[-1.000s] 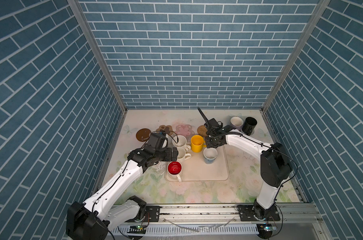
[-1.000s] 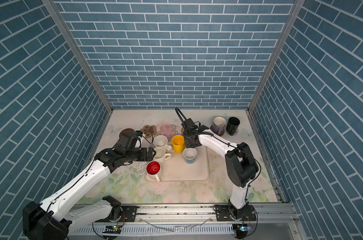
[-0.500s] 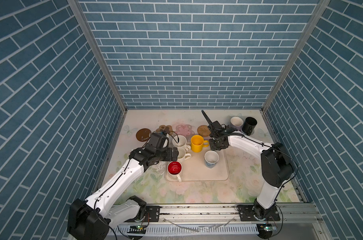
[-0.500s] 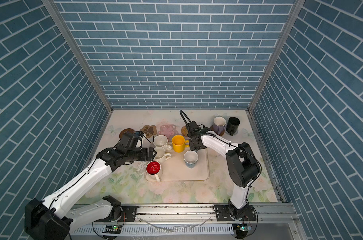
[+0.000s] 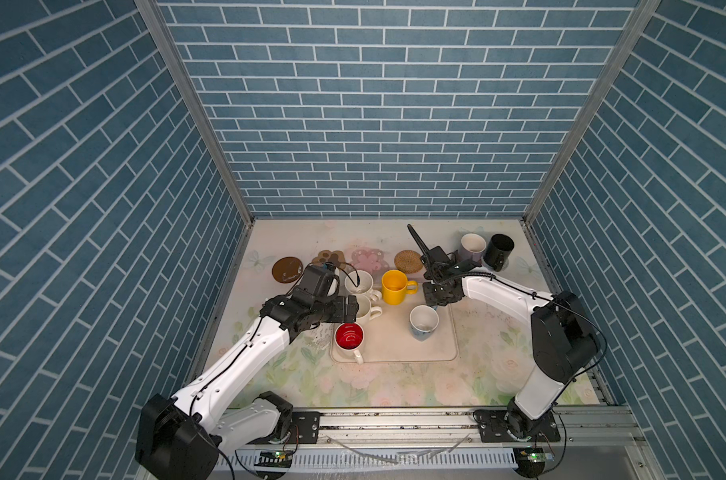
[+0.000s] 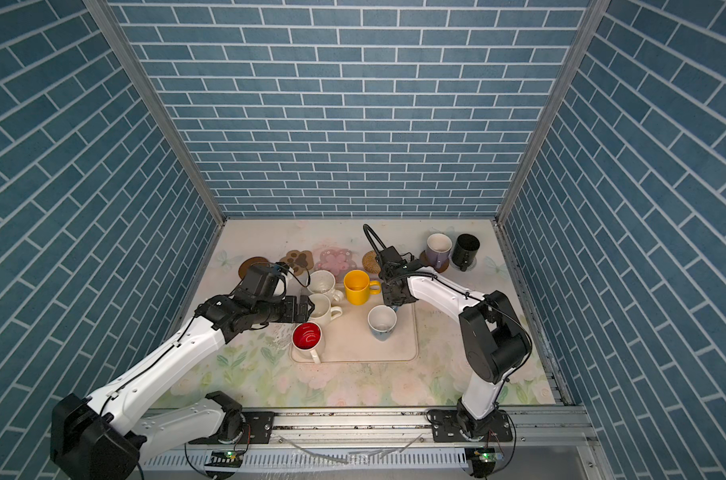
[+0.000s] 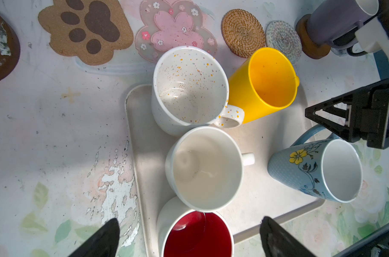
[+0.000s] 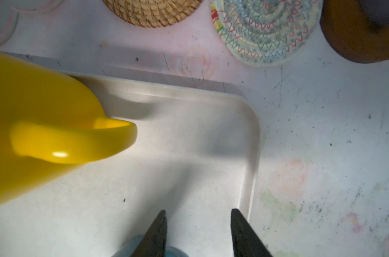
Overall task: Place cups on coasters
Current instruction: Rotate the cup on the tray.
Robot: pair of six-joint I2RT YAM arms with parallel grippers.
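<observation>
On the tray [image 7: 267,138], a flowered light-blue mug [image 7: 309,171] stands beside the part-open, empty right hand [image 8: 198,212].

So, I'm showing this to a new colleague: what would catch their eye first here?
The bright yellow mug at the far edge of the cream tray, and the red-lined mug at its near left corner. Beyond them, the paw-shaped coaster and pink flower coaster lie bare in a row.
</observation>
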